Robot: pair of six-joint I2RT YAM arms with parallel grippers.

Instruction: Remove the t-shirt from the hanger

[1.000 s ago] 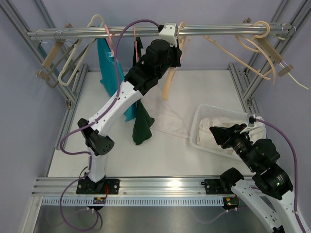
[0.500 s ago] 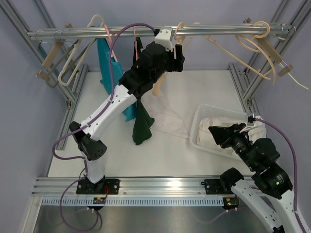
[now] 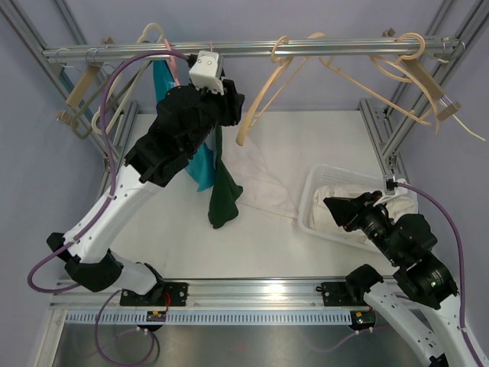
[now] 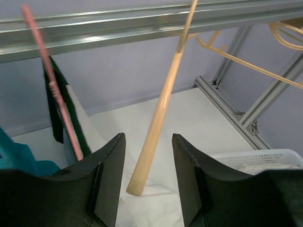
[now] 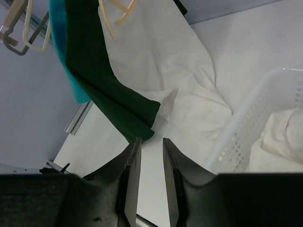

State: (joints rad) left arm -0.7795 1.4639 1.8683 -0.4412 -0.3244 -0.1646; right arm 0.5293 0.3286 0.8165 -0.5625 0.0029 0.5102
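A white t-shirt [image 3: 269,180] with dark green sleeves hangs from the rail on a pink hanger; it also shows in the left wrist view [image 4: 158,203] and the right wrist view [image 5: 182,90]. A bare beige hanger [image 3: 256,107] hangs tilted from the top rail [image 3: 328,47]; its arm [image 4: 158,118] shows beyond my left jaws. My left gripper [image 3: 231,105] is open and empty [image 4: 147,142], high up just left of that hanger. My right gripper [image 3: 330,210] is open and empty [image 5: 151,146], well above the table in front of the basket.
A teal shirt [image 3: 170,107] hangs behind my left arm. A white basket [image 3: 317,191] holds white cloth [image 5: 284,137]. Several bare hangers [image 3: 412,65] hang at both ends of the rail.
My left arm has swung left, away from the beige hanger, which now hangs free on the rail. The white t-shirt stays on its hanger. The right arm has barely moved.
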